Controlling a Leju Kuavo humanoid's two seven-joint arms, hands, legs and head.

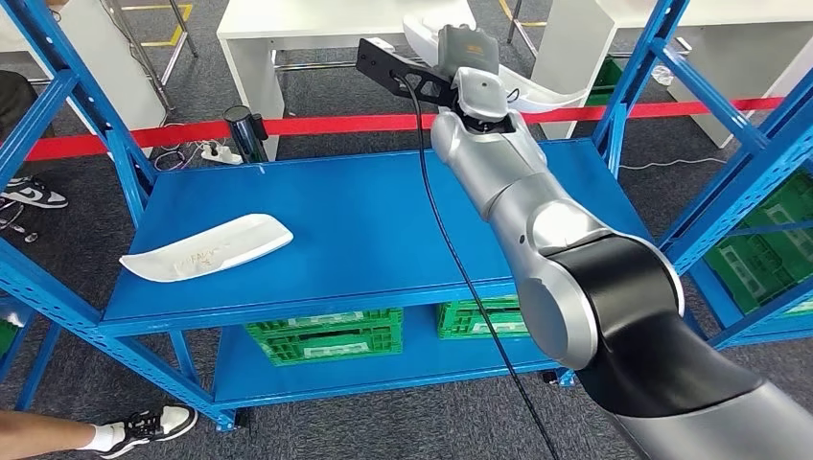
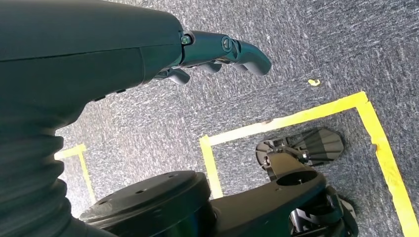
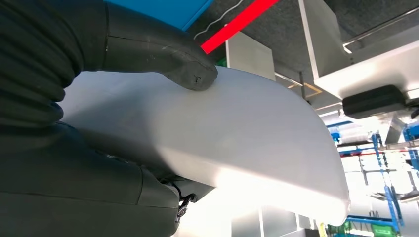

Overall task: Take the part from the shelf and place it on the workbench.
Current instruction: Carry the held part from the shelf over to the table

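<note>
My right hand [image 1: 466, 50] reaches out past the back edge of the blue shelf [image 1: 383, 220] and holds a white curved part [image 1: 542, 93]. In the right wrist view the thumb [image 3: 168, 59] presses on the part's smooth white shell [image 3: 237, 138], with the other fingers under it. A second white part [image 1: 211, 247] lies flat at the shelf's left front. A white workbench [image 1: 307, 19] stands beyond the shelf. My left hand [image 2: 217, 54] hangs over the grey carpet, fingers extended, holding nothing.
Blue shelf uprights [image 1: 633, 86] rise on both sides. A red tape line [image 1: 316, 125] crosses above the floor behind the shelf, near a black cylinder [image 1: 246, 129]. Green crates [image 1: 326, 335] sit on the lower level. A person's shoe [image 1: 149, 425] is at the lower left.
</note>
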